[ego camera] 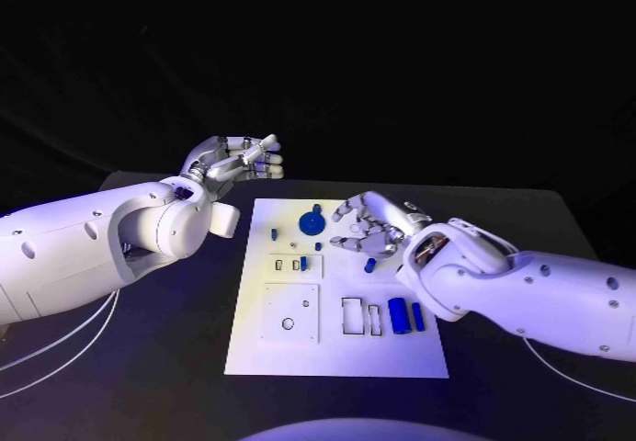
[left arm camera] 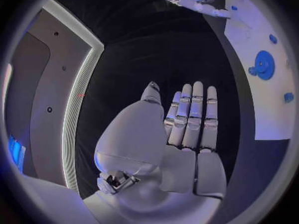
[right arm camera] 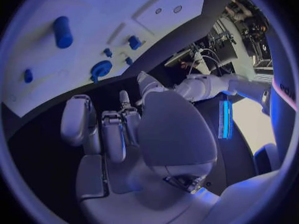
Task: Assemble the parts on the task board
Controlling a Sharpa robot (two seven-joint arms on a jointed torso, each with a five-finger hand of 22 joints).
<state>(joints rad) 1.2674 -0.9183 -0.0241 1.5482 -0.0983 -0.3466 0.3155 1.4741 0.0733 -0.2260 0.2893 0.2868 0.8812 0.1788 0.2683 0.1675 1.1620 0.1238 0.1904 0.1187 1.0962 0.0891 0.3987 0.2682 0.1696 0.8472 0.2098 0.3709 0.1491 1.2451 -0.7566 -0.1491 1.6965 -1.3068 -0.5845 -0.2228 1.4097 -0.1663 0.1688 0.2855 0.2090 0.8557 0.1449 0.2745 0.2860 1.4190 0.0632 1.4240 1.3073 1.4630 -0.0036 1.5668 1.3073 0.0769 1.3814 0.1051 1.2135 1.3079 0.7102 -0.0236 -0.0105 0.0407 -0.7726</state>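
While both empty robot hands, left point(ego camera: 239, 158) and right point(ego camera: 374, 225), hover spread, the blue disc point(ego camera: 312, 222) lies just beside the right.

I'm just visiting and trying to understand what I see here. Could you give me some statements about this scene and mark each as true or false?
1. The left hand holds a blue part. False: it holds nothing, its fingers stretched flat, beyond the board's far left corner.
2. The right hand hovers over the task board. True.
3. A round blue disc lies on the board's far half. True.
4. The board is black. False: it is white, on a black table.
5. Two blue cylinders lie near the right arm. True.
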